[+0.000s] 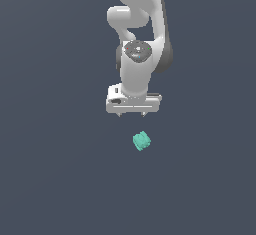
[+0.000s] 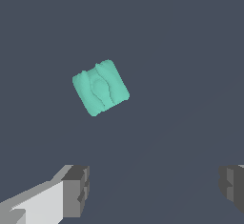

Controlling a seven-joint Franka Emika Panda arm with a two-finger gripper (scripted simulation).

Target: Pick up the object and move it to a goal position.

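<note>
The object [image 1: 141, 140] is a small teal-green lumpy block with ridged sides, lying on the dark grey floor. My white gripper [image 1: 131, 114] hangs above and slightly to the exterior view's left of it, not touching it. In the wrist view the object [image 2: 100, 87] lies apart from the gripper [image 2: 155, 189], outside the gap between the fingers [image 2: 76, 190]. The jaws stand wide apart with nothing between them.
A uniform dark grey surface [image 1: 50, 179] fills the scene. The white arm [image 1: 140, 24] rises behind the gripper at the top of the exterior view. No goal marker shows.
</note>
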